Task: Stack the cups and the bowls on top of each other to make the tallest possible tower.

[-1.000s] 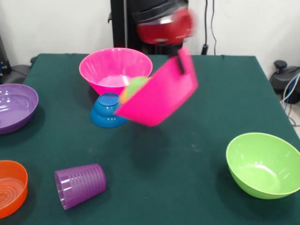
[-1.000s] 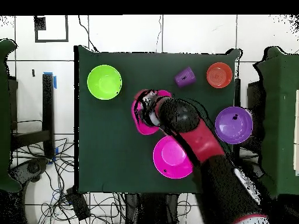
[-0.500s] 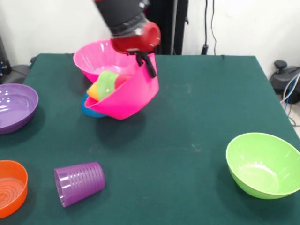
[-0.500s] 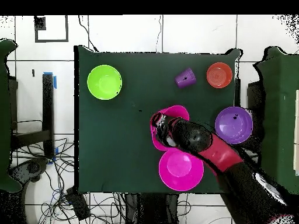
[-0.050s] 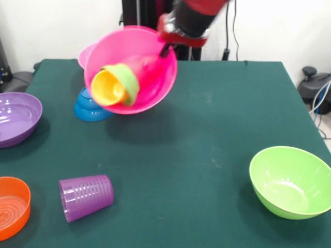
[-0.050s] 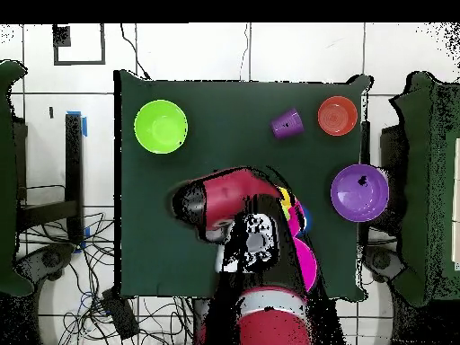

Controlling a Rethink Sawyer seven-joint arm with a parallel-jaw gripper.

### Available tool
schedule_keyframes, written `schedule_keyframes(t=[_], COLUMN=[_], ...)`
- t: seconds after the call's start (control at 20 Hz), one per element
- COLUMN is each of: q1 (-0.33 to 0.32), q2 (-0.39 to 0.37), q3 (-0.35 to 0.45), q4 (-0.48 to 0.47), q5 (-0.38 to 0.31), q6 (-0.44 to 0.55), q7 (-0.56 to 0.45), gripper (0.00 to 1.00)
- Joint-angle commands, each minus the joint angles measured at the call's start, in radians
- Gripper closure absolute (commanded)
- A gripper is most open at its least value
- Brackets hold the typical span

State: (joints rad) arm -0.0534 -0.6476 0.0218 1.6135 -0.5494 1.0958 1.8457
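My gripper (image 5: 166,49) is up at the top centre of the front view, pinching the rim of one hot pink bowl (image 5: 150,77), which hangs tilted with its mouth turned toward the camera. Inside that bowl I count three things nested together on their sides: one yellow-orange cup (image 5: 107,87) with one small green bowl (image 5: 128,81) wrapped around it, and one pinkish-red cup behind. Just behind the lifted bowl, a sliver of a second hot pink bowl (image 5: 84,52) shows at its upper left edge. That makes two pink bowls. One small blue bowl (image 5: 89,107) sits upside down on the green table (image 5: 207,155) just below and left of the lifted bowl. At the left edge is one wide purple bowl (image 5: 16,119), and at the lower left corner one shallow orange bowl (image 5: 11,206). One ridged purple cup (image 5: 86,196) lies on its side beside the orange bowl. One large lime green bowl (image 5: 289,181) stands upright at the lower right, well apart from everything else. From overhead, my arm (image 6: 243,216) covers most of the pink bowls; lime green shows upper left.
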Motion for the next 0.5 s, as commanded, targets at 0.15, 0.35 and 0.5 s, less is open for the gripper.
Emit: schedule_keyframes(t=[0.15, 0.35, 0.5], q1=[0.070, 0.049, 0.015], q2=[-0.058, -0.042, -0.053], q3=[-0.087, -0.070, -0.049], q4=[-0.098, -0.115, -0.092], q5=[-0.069, -0.020, 0.036], q6=[0.082, 0.073, 0.039], q7=[0.156, 0.125, 0.107], gripper=[1.00, 1.00, 1.00])
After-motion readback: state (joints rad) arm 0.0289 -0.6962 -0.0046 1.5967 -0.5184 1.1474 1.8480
